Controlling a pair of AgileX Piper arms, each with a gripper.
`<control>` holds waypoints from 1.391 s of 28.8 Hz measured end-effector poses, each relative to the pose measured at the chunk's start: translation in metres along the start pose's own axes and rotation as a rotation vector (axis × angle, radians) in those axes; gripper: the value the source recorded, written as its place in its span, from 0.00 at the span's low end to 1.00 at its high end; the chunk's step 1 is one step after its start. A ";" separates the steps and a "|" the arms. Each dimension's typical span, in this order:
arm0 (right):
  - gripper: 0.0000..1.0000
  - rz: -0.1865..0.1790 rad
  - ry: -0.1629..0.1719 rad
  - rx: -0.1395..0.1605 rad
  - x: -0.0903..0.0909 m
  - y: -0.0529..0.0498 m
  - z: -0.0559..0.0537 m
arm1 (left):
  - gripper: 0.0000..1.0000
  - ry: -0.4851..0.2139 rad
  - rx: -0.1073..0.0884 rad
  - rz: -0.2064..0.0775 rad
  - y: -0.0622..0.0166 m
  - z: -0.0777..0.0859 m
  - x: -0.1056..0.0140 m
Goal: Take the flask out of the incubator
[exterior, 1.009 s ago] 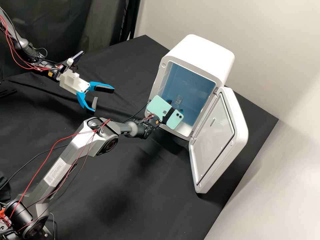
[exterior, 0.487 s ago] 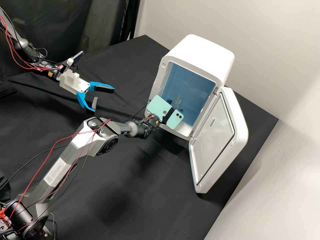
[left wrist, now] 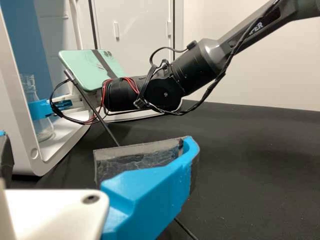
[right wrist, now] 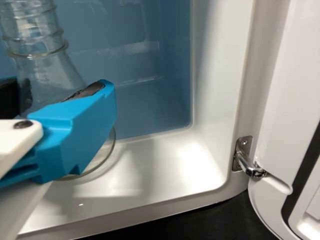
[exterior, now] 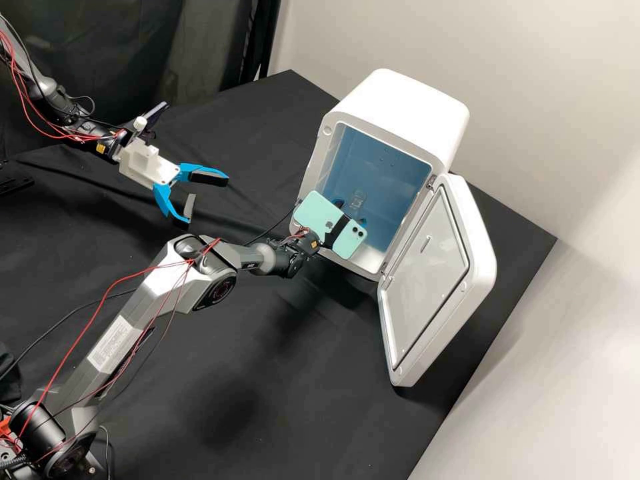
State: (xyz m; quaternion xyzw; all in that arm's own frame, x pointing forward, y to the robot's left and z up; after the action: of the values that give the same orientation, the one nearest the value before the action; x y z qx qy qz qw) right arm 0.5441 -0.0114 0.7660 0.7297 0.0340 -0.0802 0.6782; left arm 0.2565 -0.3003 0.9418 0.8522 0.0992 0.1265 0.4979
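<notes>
**High view, incubator:** A boxy white incubator with a blue-lined chamber (exterior: 393, 107) stands right of centre on the black cloth-covered bench (exterior: 267, 373). Its white door (exterior: 440, 280) is swung wide toward the lower right.
**High view, right arm:** The dark grey right arm (exterior: 167, 287) stretches from the lower left into the chamber mouth, with a mint-green phone (exterior: 330, 223) strapped at its wrist.
**High view, flask:** The clear glass conical flask (exterior: 358, 200) shows mid-frame just past the phone, inside the chamber.
**High view, left gripper:** In the upper left, the left gripper (exterior: 208, 199) hangs above the bench, well apart from the incubator. Its blue fingers are spread wide and hold nothing.
**Left wrist view:** The right gripper (left wrist: 45, 109) is inside the chamber at the flask, which stands upright on the white floor close to the opening.
**Right wrist view:** The flask's ribbed neck and sloping shoulder rise right against the right gripper. Whether it has clamped the glass or merely brackets it cannot be told. The metal door hinge (right wrist: 247, 160) sits at the chamber's edge.
**Step in hand:** Most likely, securing the flask before drawing it out.
**Doing it well:**
- Take the glass where the cone narrows, and close gently, since it is slick and brittle.
- Lift only enough to clear the floor lip, and keep the flask upright.
- Back straight out along the arm's line, away from the hinge side.
</notes>
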 end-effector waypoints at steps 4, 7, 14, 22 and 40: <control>0.00 0.001 0.005 0.001 -0.001 -0.002 0.001 | 1.00 0.000 0.000 0.000 0.0000 0.000 0.000; 0.00 0.000 0.005 0.001 -0.002 -0.003 0.003 | 1.00 0.000 0.000 0.000 0.0000 0.000 0.000; 0.00 -0.003 -0.003 0.003 -0.012 0.000 0.001 | 1.00 0.000 0.000 0.000 0.0000 0.000 0.000; 0.00 0.002 -0.030 0.011 -0.032 0.008 0.009 | 1.00 0.000 0.000 0.000 0.0000 0.000 0.000; 0.00 0.111 0.040 0.035 -0.118 0.028 0.015 | 1.00 -0.001 0.004 0.007 0.0024 0.001 -0.001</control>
State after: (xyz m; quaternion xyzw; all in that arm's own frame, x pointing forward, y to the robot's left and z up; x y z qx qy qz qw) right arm 0.4312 -0.0216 0.8123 0.7439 0.0058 -0.0283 0.6677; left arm 0.2561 -0.3024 0.9434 0.8536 0.0959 0.1275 0.4958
